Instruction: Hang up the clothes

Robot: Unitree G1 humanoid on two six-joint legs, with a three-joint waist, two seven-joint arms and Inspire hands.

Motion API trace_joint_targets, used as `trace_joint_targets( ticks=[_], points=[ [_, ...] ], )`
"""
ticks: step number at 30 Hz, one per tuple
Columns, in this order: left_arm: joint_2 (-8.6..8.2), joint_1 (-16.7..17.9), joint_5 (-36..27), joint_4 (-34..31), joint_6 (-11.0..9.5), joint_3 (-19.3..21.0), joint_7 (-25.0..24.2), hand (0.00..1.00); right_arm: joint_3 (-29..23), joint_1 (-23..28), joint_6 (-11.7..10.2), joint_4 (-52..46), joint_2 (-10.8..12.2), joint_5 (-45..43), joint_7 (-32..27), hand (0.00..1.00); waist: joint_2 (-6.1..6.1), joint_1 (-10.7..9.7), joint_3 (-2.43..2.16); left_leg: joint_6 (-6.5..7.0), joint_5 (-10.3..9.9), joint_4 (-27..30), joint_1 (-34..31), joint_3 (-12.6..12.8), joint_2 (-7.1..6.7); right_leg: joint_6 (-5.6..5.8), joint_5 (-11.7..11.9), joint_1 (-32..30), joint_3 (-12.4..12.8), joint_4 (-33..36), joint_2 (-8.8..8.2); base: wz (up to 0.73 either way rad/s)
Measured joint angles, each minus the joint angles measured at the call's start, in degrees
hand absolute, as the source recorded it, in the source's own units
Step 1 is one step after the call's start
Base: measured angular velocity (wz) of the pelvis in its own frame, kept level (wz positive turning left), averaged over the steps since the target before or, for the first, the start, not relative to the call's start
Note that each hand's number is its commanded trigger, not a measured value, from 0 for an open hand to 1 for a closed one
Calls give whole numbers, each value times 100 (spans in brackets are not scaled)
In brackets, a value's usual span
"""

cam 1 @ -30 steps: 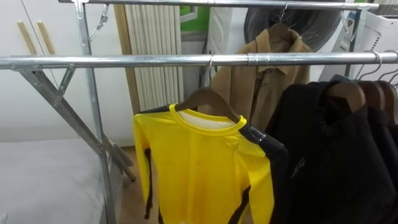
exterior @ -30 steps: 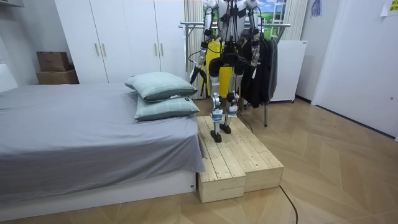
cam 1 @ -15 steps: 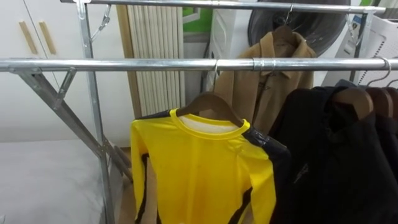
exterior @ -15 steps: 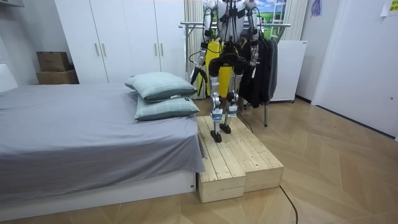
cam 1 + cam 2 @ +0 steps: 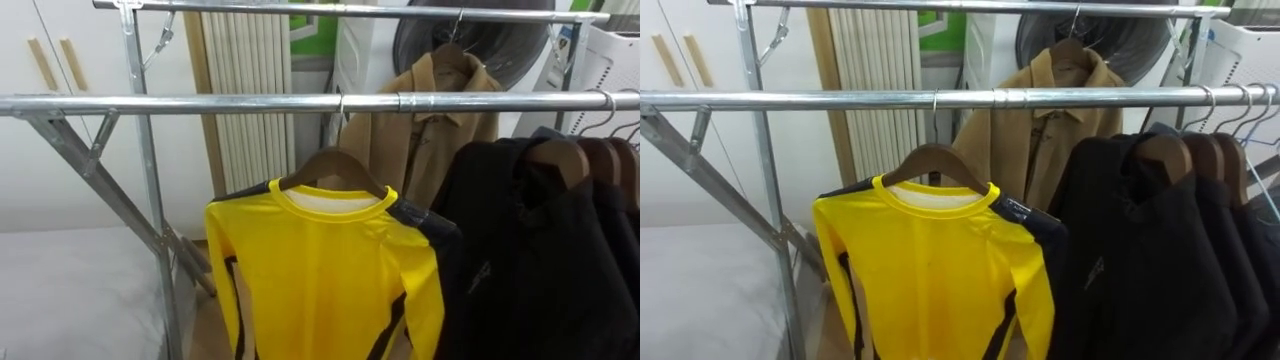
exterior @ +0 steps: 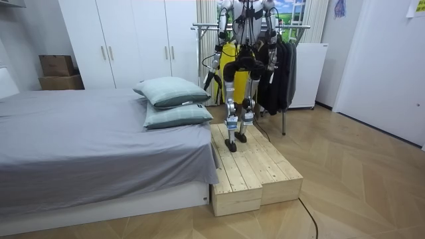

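Observation:
A yellow long-sleeved shirt with black trim hangs on a wooden hanger. The hanger's hook is over the front metal rail of the clothes rack. The shirt hangs free, close beside the black garments on its right. In the room view I stand on a wooden platform facing the rack. My left hand is low at my side, by the yellow shirt. My right hand is low in front of the dark clothes.
A tan coat hangs on the rear rail. The rack's slanted brace and upright post stand at the left. Behind are a white curtain and wardrobe. A grey bed with two pillows adjoins the platform.
The eye view has shifted a little from side to side. The yellow shirt stays on the rail, its sleeves swaying slightly.

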Motion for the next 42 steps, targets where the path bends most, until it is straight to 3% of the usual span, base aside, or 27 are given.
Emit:
trace_joint_targets(
  ticks=[6,8,9,10,11,13,14,15,17,20,21,23,25,26,27,32,35,36,37,38,39,40,41,42],
  points=[
    [0,-9,17,-58,-14,15,22,0,1,-63,41,-36,-5,-20,17,0,13,36,-2,-9,-5,-80,-14,7,48,37,31,-35,-82,10,-8,1],
    [0,-10,28,-84,-28,3,66,0,-4,-79,67,-35,-7,-14,57,0,25,52,-3,-11,-6,-86,-17,14,94,79,5,-70,-449,26,-90,4],
    [-4,28,28,-78,-43,-4,107,0,-28,-80,73,-34,-19,-14,59,0,57,156,-3,-26,-25,-75,7,45,141,104,-180,-129,-1171,164,-290,-16],
    [-5,24,73,-72,-47,-15,174,0,-24,-92,69,-35,-34,-15,57,0,67,278,-1,-53,-98,21,19,115,157,118,-502,-283,-2055,474,-608,-20],
    [-2,24,85,-68,-46,-17,184,0,-13,-98,66,-35,-38,-14,53,0,66,299,4,-64,-145,102,8,99,153,141,-627,-320,-2272,606,-706,3],
    [-41,39,113,-52,-39,-21,183,0,55,-120,46,-36,-60,-6,47,0,103,319,9,-93,-198,354,-98,-96,120,68,-738,-258,-2229,606,-706,30],
    [-61,45,113,-53,-41,-19,182,0,85,-147,46,-35,-65,-7,41,0,130,340,15,-91,-196,392,-121,-151,118,41,-717,-229,-2229,564,-706,15],
    [-97,84,131,-20,-48,-2,183,0,146,-221,40,-20,-62,-37,37,0,188,359,33,-114,-183,487,-145,-228,123,-97,-633,-148,-2234,467,-706,10],
    [-162,122,128,72,-45,-4,184,0,177,-271,0,-19,-47,-222,40,0,263,370,54,-159,-160,681,-269,-350,126,-137,-604,-68,-2373,344,-755,29],
    [-262,133,127,56,-46,-9,184,0,195,-289,-23,-20,-65,-437,38,0,379,328,46,-234,-115,737,-476,-307,139,-121,-629,-110,-2710,309,-862,66],
    [-267,126,132,46,-43,5,185,0,193,-307,-22,-14,-62,-431,38,0,417,312,45,-253,-102,713,-531,-260,157,-137,-653,-124,-2988,304,-932,87],
    [-263,115,120,4,-20,32,195,0,150,-346,-20,35,-57,-480,42,0,412,261,39,-349,-36,622,-591,-151,170,-126,-710,-82,-3348,278,-1041,108],
    [-264,100,114,-4,-9,43,204,0,43,-345,-4,66,-60,-512,45,0,372,262,36,-361,27,598,-615,118,198,-114,-817,-15,-3723,308,-1157,107],
    [-265,101,114,-5,10,40,206,0,28,-342,-3,72,-65,-525,44,0,324,279,40,-365,54,616,-634,411,240,-79,-908,15,-3928,310,-1220,109],
    [-263,101,114,-4,63,35,211,0,16,-345,-2,80,-66,-575,48,0,264,291,26,-372,78,678,-684,661,284,-8,-999,21,-4081,313,-1271,115],
    [-257,104,131,-6,122,-14,152,0,-32,-448,22,92,-70,-708,-17,0,130,275,28,-385,25,1415,-911,1370,638,-27,-1144,150,-5053,336,-1470,97],
    [-254,-34,132,-72,121,-126,91,0,-114,-445,89,122,-62,-727,-140,0,128,230,20,-323,-110,1531,-873,1689,796,167,-1256,159,-5637,425,-1538,122],
    [-248,-87,128,-145,120,-128,43,0,-146,-448,100,141,-62,-721,-186,0,125,222,7,-277,-205,1400,-839,1909,811,285,-1271,154,-5839,476,-1567,103],
    [-215,-126,126,-191,124,-127,4,0,-176,-492,122,160,-44,-725,-267,0,140,249,-6,-306,-287,1246,-844,2007,856,519,-1330,97,-5994,632,-1617,83],
    [-190,-130,120,-202,124,-120,1,0,-185,-504,124,157,-30,-721,-303,0,144,274,-16,-320,-295,1227,-860,2045,926,673,-1329,63,-6009,738,-1650,63],
    [-167,-132,121,-200,130,-118,-3,0,-176,-483,126,160,-32,-683,-337,0,235,297,-23,-360,-297,1205,-895,1975,1029,733,-1314,12,-5789,1093,-1753,106],
    [-85,-158,303,-187,169,-155,17,0,-191,-351,154,178,-46,-600,-341,0,99,139,-40,-374,-289,1246,-886,1986,1016,489,-1605,5,-5546,1762,-2296,138],
    [-11,-192,365,-170,181,-188,15,0,-205,-281,182,185,-44,-457,-348,0,7,123,-27,-423,-262,1319,-873,2049,1005,594,-1822,-43,-5302,2067,-2545,160],
    [72,-229,349,-178,203,-184,31,0,-216,-260,238,195,-55,-291,-377,0,-164,146,2,-523,-203,1522,-903,2091,947,652,-2067,-153,-5166,2259,-2651,91]
  ],
)
